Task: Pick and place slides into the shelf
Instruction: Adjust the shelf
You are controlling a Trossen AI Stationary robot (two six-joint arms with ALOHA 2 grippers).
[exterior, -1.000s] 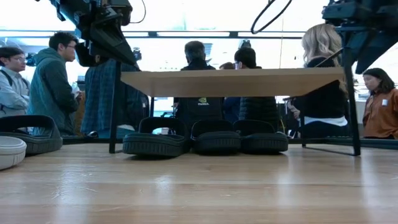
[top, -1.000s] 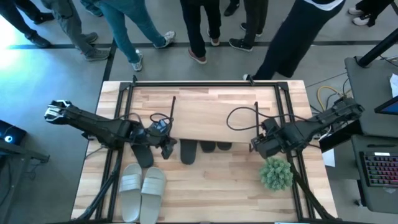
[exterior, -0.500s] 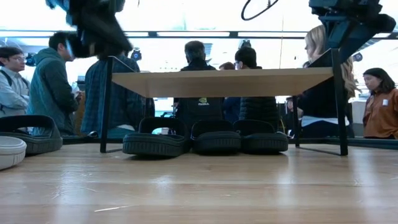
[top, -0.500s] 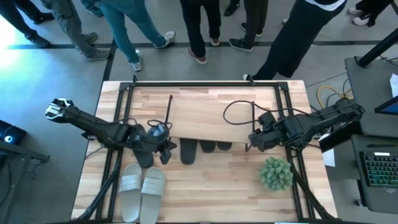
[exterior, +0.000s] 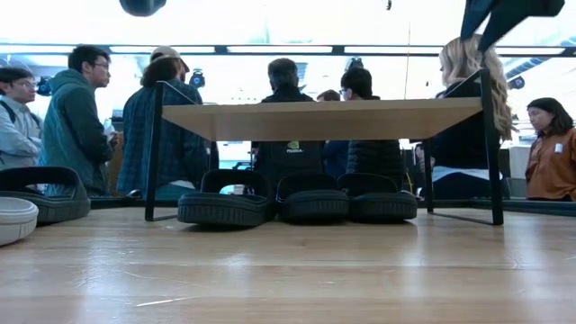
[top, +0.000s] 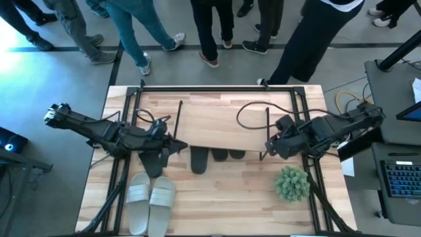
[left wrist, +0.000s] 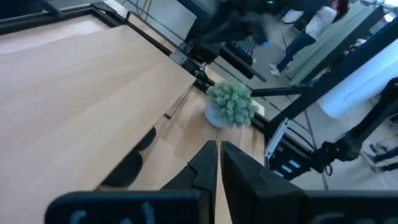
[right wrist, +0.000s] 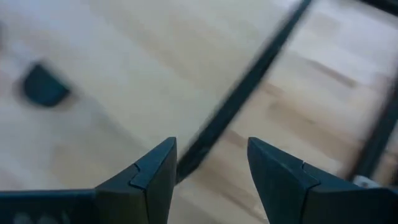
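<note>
The shelf, a light-wood board on thin black wire legs, stands mid-table. Three black slides rest on their soles under it. A further black slide lies left of the shelf, and two pale slides lie near the front left. My left gripper is shut and hangs in the air at the shelf's left end, above the board. My right gripper is open above the shelf's right end. A wire leg shows below its fingers.
A small green plant stands at the front right, just beside my right arm. A black metal frame runs round the tabletop. Several people stand beyond the far edge. Bare wood lies at the front centre.
Both grippers have risen away from the table. The left one has also tipped up toward level, and it has gone out of the top of the low view. The shelf shifted a little toward the table's left edge early on and has since stood still on its legs.
</note>
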